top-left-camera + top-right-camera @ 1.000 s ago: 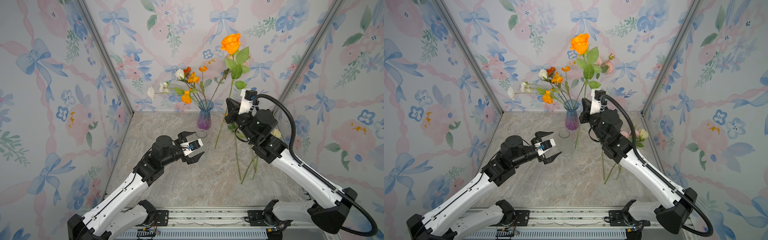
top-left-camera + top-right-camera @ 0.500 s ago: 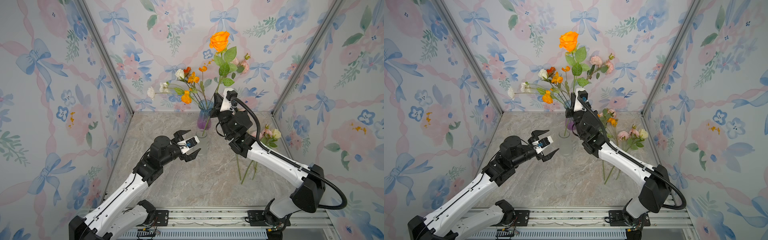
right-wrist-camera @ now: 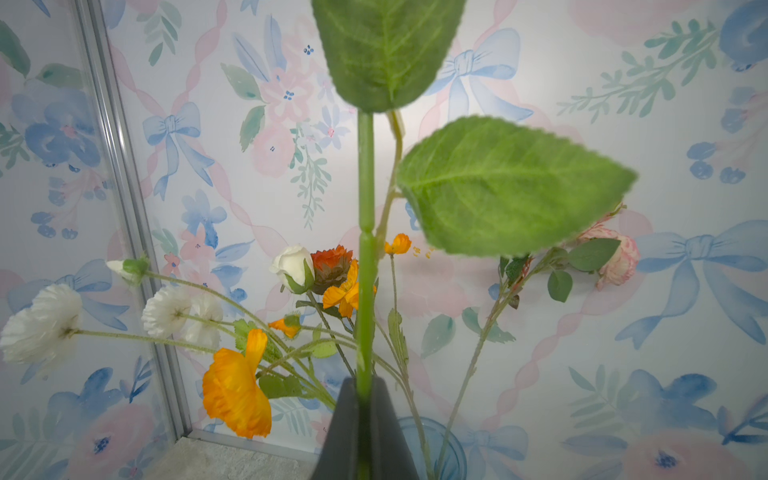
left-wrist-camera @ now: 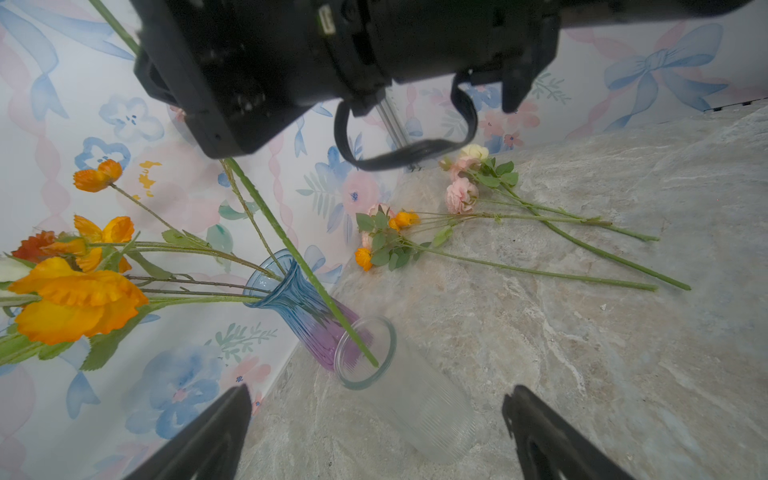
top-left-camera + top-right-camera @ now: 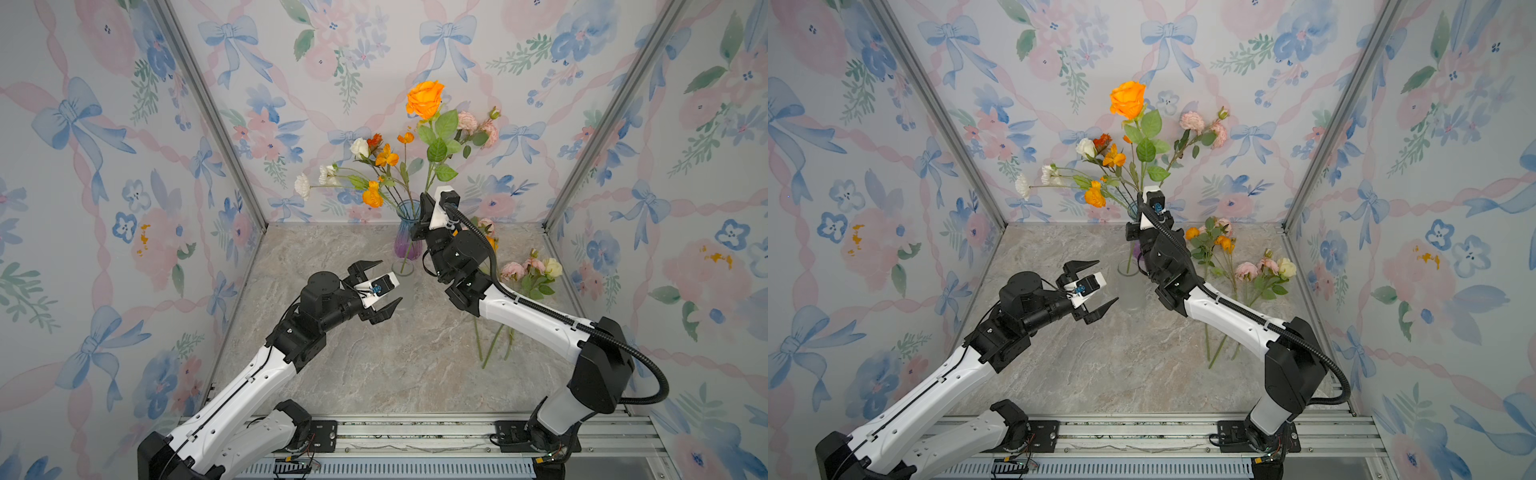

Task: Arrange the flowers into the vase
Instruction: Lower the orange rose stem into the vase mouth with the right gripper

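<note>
a tall, broad-leaved orange rose (image 5: 424, 99) is pinched by the stem in the right gripper (image 3: 365, 390), its tip at the clear ribbed vase (image 4: 419, 415)'s mouth; the left gripper (image 5: 390, 281) is spread wide at the vase's nine o'clock.

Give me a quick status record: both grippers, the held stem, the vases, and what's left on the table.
right gripper: shut on orange rose stem
orange rose: near upright, stem tip at clear vase mouth
left gripper: open, empty, facing clear vase, not touching
blue-purple vase: holds several flowers
loose flowers: lying on table, right side
</note>
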Available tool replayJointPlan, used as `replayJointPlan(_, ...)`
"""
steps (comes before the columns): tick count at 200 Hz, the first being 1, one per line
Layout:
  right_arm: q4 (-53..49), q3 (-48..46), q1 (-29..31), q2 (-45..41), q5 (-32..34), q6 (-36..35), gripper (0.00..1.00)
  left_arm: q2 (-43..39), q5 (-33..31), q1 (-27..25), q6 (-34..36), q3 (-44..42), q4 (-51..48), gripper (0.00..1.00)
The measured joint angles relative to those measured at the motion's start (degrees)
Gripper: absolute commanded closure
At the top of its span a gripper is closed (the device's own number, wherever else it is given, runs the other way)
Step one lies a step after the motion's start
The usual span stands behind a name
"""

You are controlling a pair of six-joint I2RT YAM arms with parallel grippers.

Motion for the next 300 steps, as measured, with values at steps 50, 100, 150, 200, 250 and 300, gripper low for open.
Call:
replayJointPlan(50,5.4,-7.4,3.2,3.8,2.2,-0.7,0.98,0.0,0.2,0.1,0.0,0.0,0.0,0.02)
replayJointPlan(100,9.2,-12.2,4.9,4.2,4.2,0.0,0.92,0.0,0.5,0.8,0.0,0.0,0.0,0.02)
replayJointPlan(150,10.0,-14.1,5.9,4.7,6.5,1.8,0.82,0.0,1.1,0.8,0.0,-0.1,0.4,0.02)
replayJointPlan(200,9.8,-14.4,6.3,4.8,7.1,3.7,0.65,0.1,1.7,0.8,0.0,-0.1,1.0,0.02)
replayJointPlan(250,8.6,-15.0,6.7,4.6,7.2,4.5,0.34,0.3,2.1,0.8,0.0,-0.1,1.3,0.02)
replayJointPlan(300,4.5,-17.2,8.5,-0.9,8.5,4.0,0.19,0.3,2.3,0.8,0.0,-0.1,1.3,0.02)
